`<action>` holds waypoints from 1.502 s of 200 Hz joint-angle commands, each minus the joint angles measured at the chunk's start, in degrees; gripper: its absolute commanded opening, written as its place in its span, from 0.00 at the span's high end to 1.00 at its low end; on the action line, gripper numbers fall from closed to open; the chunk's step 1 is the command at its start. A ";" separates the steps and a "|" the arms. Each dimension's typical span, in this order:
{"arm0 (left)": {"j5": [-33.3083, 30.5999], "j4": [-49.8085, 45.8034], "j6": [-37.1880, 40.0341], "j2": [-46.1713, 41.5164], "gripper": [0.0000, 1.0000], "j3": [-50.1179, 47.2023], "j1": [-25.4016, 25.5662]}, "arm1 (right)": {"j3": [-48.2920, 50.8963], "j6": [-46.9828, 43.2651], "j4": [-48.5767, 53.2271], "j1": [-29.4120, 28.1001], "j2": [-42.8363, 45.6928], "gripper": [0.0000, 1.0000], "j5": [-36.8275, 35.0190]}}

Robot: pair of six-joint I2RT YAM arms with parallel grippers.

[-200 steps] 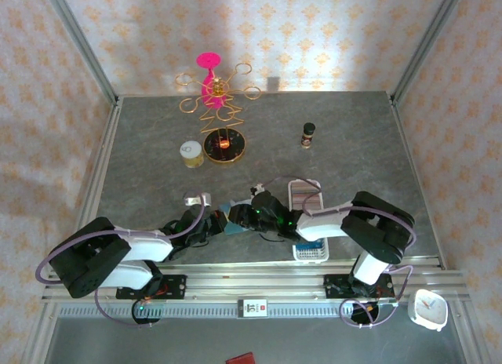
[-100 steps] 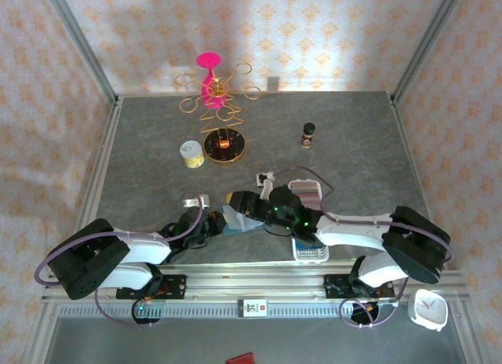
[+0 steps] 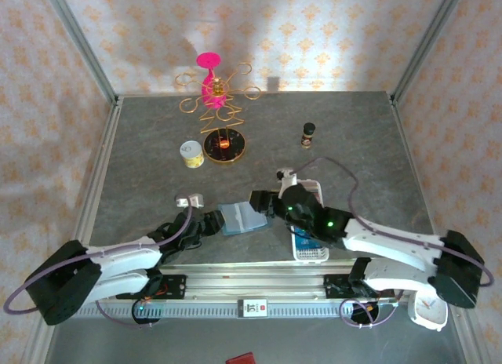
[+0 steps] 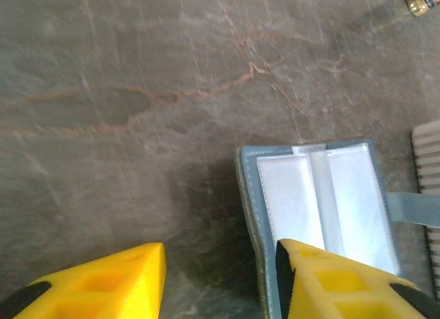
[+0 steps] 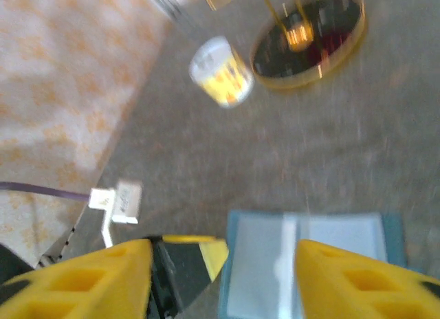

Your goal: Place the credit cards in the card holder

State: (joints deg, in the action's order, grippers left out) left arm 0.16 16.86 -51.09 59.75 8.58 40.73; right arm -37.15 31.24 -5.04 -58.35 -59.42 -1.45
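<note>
The card holder (image 3: 241, 218) lies open and flat on the grey table, pale blue inside up (image 4: 323, 195), its tab (image 4: 412, 209) pointing right. My left gripper (image 3: 210, 223) sits at its left edge and is open (image 4: 220, 278). One yellow finger (image 4: 330, 284) hangs over the holder's rim, gripping nothing. My right gripper (image 3: 263, 203) hovers just right of the holder and is open and empty (image 5: 223, 278). My right arm hides most of the credit cards. A patch of bright blue (image 3: 307, 241) shows in the white slotted tray (image 3: 312, 254).
At the back stand a gold wire stand (image 3: 216, 89) with a round dark base (image 3: 225, 147), a small yellow can (image 3: 190, 153) and a small dark bottle (image 3: 309, 133). A white clock (image 3: 430, 309) sits beyond the rail at the near right.
My left gripper has let go of the holder's edge and opened. My right gripper has drawn back to the right and opened wider, so the holder now lies uncovered and open.
</note>
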 commanded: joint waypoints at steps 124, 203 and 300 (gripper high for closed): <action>5.89 -12.28 8.46 -11.03 0.43 8.47 -0.43 | 0.48 -93.86 49.16 2.86 19.70 0.00 -5.17; 5.45 -11.13 7.07 -8.32 0.33 5.87 -0.39 | 10.26 -99.55 37.34 10.78 14.61 0.00 0.39; 5.99 -8.84 6.88 -7.43 0.18 4.14 -0.39 | 9.54 -98.19 39.37 10.89 10.04 0.00 6.69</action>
State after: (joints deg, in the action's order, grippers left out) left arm 5.80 6.33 -44.47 51.70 13.32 40.73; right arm -26.70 -66.94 32.97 -47.68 -48.90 4.14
